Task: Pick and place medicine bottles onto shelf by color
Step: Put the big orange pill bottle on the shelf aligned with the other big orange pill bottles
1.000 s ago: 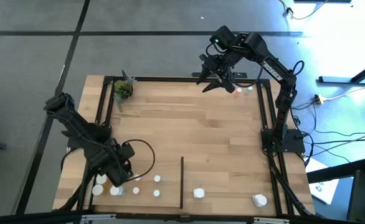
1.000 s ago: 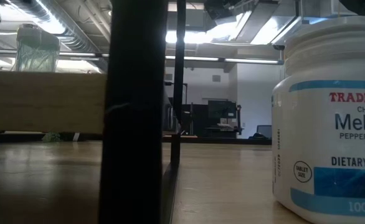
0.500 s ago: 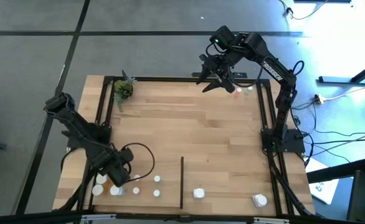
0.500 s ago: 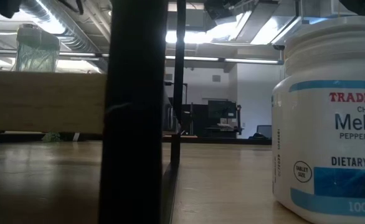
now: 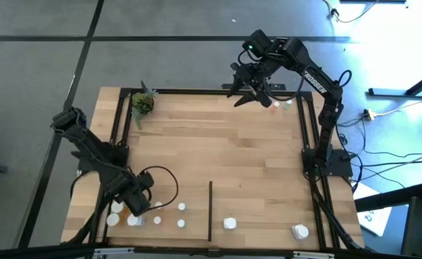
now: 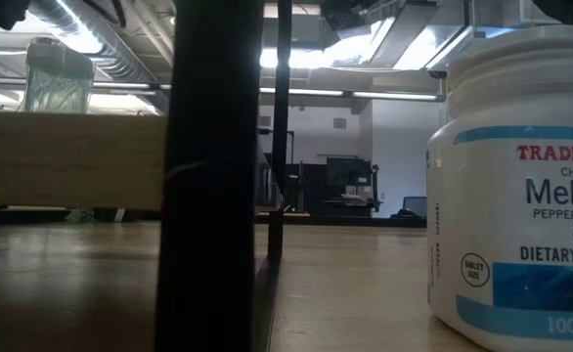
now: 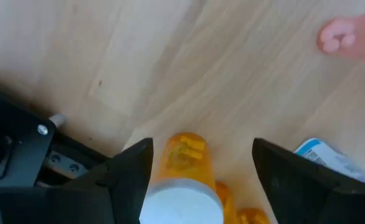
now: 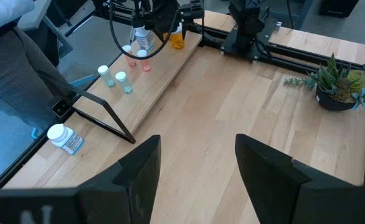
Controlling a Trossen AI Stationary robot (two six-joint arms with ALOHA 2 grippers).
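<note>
Orange bottle (image 7: 184, 163) between open left pincer (image 7: 202, 180), wood shelf (image 7: 108, 56)

Bright ceiling glare, blurred wrist close-up

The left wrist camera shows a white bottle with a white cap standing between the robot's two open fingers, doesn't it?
Not quite. The bottle between the left gripper fingers has a white cap, but its body is orange, not white. The left wrist view shows this plainly: the fingers stand open on either side of it, over the wooden shelf.
</note>
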